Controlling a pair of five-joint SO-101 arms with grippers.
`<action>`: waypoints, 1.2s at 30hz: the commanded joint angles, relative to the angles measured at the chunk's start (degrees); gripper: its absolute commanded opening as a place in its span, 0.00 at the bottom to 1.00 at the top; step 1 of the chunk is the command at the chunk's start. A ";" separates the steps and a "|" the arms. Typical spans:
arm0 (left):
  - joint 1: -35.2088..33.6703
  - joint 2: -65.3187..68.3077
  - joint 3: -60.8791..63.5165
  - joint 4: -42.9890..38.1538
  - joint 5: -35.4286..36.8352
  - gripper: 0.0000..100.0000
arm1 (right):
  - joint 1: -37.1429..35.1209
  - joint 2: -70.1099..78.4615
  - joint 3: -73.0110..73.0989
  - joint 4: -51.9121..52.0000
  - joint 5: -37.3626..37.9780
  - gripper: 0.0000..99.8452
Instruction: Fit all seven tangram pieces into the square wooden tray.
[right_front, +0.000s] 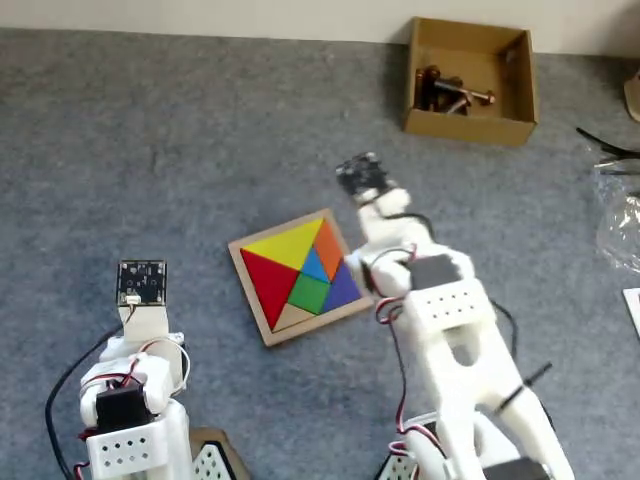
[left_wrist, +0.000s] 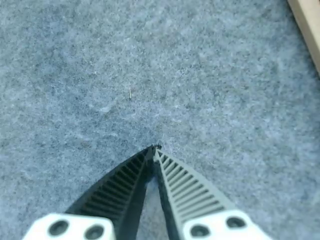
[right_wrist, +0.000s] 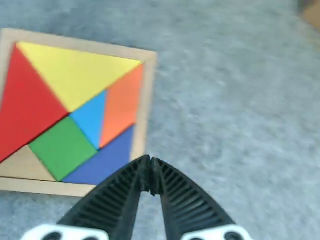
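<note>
When I checked, the wooden tray (right_wrist: 145, 100) held seven coloured pieces (right_wrist: 75, 75); the cardboard box (right_front: 465, 128) held brown bits (right_front: 450, 95). Left gripper (left_wrist: 154, 148) and right gripper (right_wrist: 150, 162) were both pressed together, empty.

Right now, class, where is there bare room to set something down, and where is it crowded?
Free: the grey mat left of the cardboard box and beyond the tray; also between the left arm and tray. Crowded: beside the right arm and plastic bag.
</note>
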 joint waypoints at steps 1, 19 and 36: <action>-0.75 -0.31 1.10 0.26 0.53 0.01 | 4.18 -5.93 -3.47 2.86 -0.70 0.00; -0.75 -0.31 1.10 0.26 0.53 0.01 | 17.19 -32.04 3.03 20.00 -0.62 0.00; -0.75 -0.31 1.10 0.26 0.53 0.01 | 17.19 -70.99 28.35 18.42 3.52 0.01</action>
